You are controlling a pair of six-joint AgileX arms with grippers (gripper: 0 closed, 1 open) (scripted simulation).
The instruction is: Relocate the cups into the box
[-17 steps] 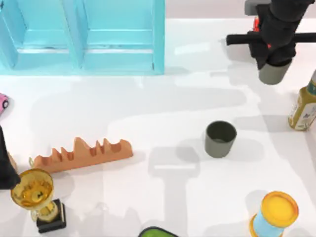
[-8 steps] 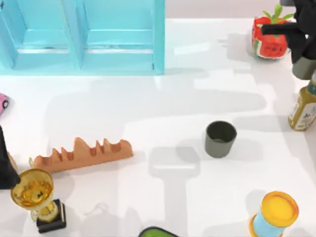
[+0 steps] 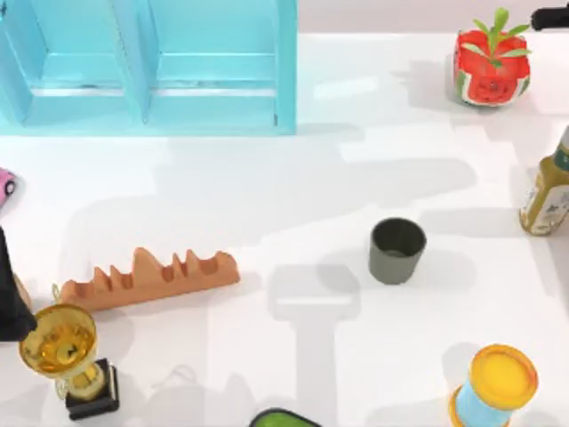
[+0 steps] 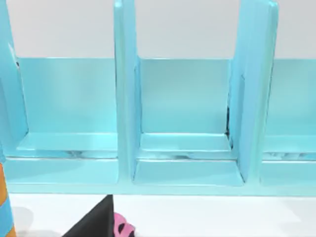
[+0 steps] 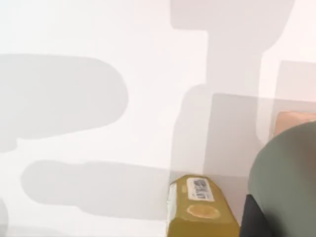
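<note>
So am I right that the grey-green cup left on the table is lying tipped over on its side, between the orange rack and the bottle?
Not quite: the cup stands upright with its open rim facing up, as the top view shows. The rest holds: it sits on the table between the orange rack and the bottle.

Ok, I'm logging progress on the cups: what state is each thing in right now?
cup on the table: upright, empty, untouched.
second cup: held in the right gripper, above the bottle.
box: open, visible compartments empty.
can: upright, lid on.
bottle: upright.
trophy: upright.
left arm: parked at the table's left edge.
</note>
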